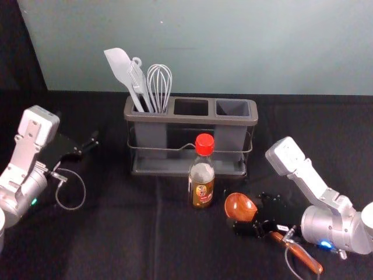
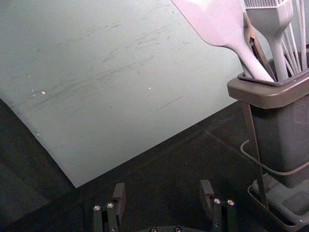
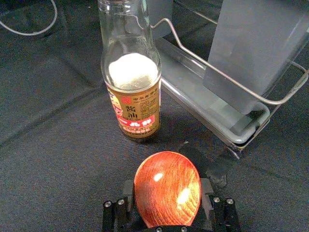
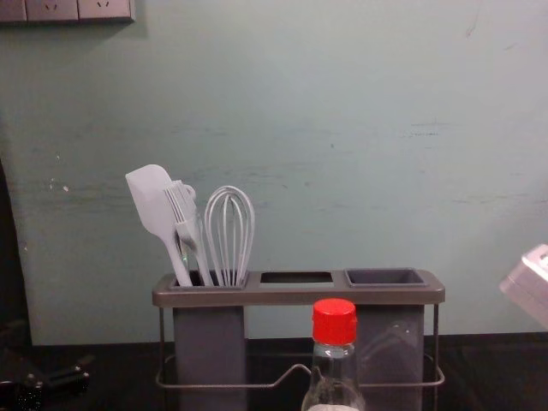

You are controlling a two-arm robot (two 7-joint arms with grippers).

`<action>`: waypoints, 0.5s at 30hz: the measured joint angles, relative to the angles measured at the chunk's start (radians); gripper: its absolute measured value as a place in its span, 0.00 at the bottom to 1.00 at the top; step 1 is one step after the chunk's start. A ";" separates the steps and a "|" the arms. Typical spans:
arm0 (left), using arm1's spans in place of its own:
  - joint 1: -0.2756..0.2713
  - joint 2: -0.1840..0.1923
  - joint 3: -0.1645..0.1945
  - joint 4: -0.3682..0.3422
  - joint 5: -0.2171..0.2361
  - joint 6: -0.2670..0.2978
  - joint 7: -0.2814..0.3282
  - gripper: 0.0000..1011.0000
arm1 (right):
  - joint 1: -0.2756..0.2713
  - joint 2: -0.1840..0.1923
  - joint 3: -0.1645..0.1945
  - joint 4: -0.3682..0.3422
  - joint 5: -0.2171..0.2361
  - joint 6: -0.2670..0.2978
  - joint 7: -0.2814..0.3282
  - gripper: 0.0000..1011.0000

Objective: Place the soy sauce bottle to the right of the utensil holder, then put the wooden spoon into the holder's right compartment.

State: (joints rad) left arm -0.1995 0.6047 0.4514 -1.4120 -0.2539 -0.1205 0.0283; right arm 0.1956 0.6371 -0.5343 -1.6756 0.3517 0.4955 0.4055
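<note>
At wooden spoon w/ R gripper

Has R fingers apart, either side of spoon. Has soy sauce btl up in front of holder. Has L gripper by holder's L, also w/ fingers apart.

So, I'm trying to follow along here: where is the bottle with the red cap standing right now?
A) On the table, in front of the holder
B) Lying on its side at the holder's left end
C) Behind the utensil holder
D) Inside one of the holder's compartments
A: the soy sauce bottle stands upright on the table, partly covering the front of the utensil holder.
</note>
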 joint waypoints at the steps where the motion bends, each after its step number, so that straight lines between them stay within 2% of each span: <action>1: 0.000 0.000 0.000 0.000 0.000 0.000 0.000 0.99 | 0.000 0.000 0.000 0.000 0.000 0.000 0.000 0.83; 13: 0.000 0.000 0.000 0.000 0.000 0.000 0.000 0.99 | 0.000 0.000 0.000 0.000 0.000 0.000 0.000 0.83; 15: 0.000 0.000 0.000 0.000 0.000 0.000 0.000 0.99 | -0.008 0.003 0.004 -0.011 -0.013 -0.030 0.000 0.83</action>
State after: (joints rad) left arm -0.1995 0.6047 0.4513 -1.4119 -0.2539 -0.1205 0.0283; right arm 0.1876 0.6398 -0.5300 -1.6865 0.3386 0.4654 0.4052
